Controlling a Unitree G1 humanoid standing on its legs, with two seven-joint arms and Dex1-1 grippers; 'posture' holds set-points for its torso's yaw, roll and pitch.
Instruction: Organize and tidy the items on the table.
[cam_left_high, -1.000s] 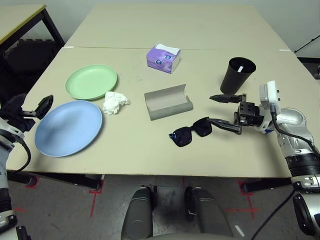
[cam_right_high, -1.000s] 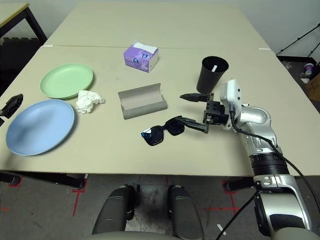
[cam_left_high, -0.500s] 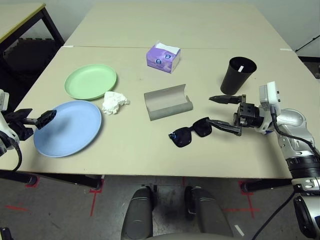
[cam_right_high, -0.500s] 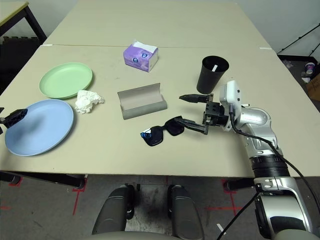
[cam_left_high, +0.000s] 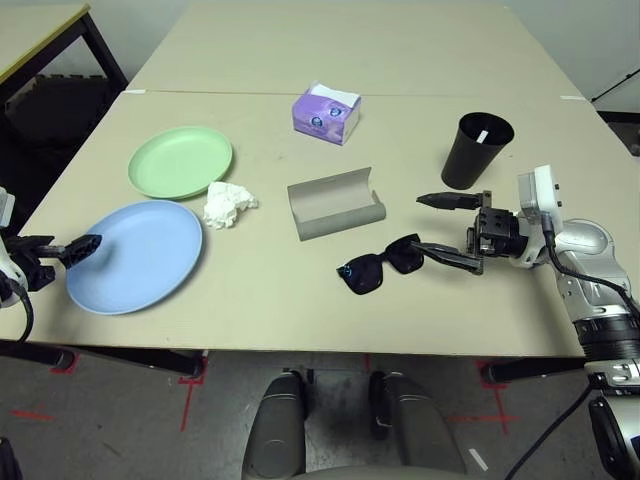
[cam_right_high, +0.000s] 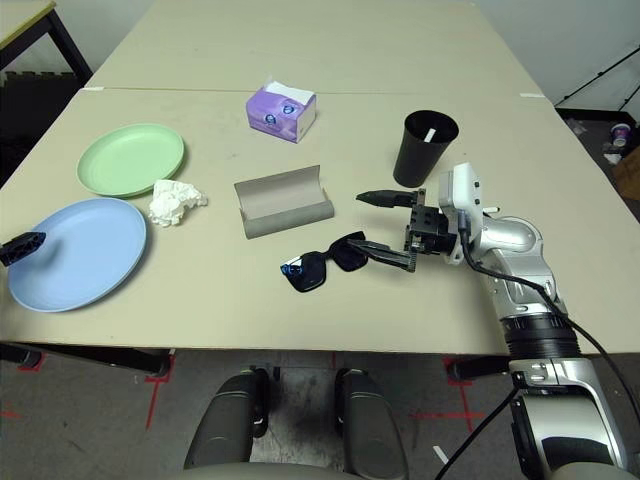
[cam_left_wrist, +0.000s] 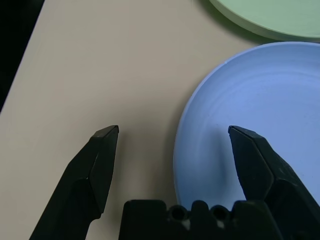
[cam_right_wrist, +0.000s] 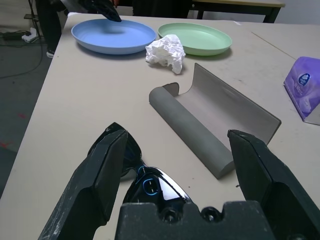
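The table lay before me, broad and beige. Taking the case near its middle as my mark, the blue plate sat well off on my left side of it and nearer me, close to the table's edge, with the green plate just beyond the blue one, a narrow gap between them. A purple tissue box stood beyond the case, and a black cup stood to the right of it, slightly farther back. The case itself lay open, its hollow facing up. The sunglasses rested on the table just nearer me than the case and a little right. The crumpled tissue lay left of the case, beside the green plate's near rim. My right gripper hung to the right of the case, pointing left with its fingers spread wide, the lower finger by the sunglasses' arm, holding nothing. My left gripper hovered at the blue plate's outer edge, far left of the case, its fingers apart astride the rim, empty.
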